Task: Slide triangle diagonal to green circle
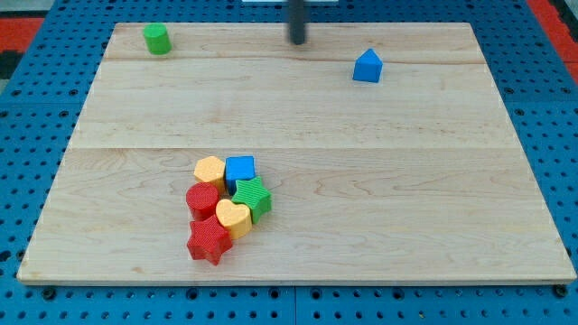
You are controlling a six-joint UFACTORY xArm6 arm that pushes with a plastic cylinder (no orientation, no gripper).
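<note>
camera view, single frame.

wooden board [298,126]: pale planks, filling most of the frame, edged by blue pegboard [27,72].

my tip [297,41]: dark rod, top centre of the frame, near the board's far edge; no jaws to open or close, holding nothing, touching no block. between the two task blocks, nearer the triangle, well apart from both.

blue triangle [367,66]: upper right of centre, alone; reads as a small house-like prism with a peaked top. the task's thing.

green circle [157,39]: upper left corner of the board, a short upright cylinder, alone. the reference.

cluster, lower left of centre, blocks touching or nearly so:
- yellow hexagon [209,170], top left
- blue cube [240,169], top right
- green star-like block [253,198], right side
- red round block [202,199], left side
- yellow heart [233,217], centre low
- red star [209,240], bottom

handling, as judgement: triangle likely light, rigid, low in friction on smooth wood; no taking hold, only pushing. best contact probably low on its right-hand face, through the middle, so as to drive it left across the frame toward a spot diagonally off the circle. off-centre contact liable to spin it or let it slip past the rod. path along the upper board appears free of the cluster.
</note>
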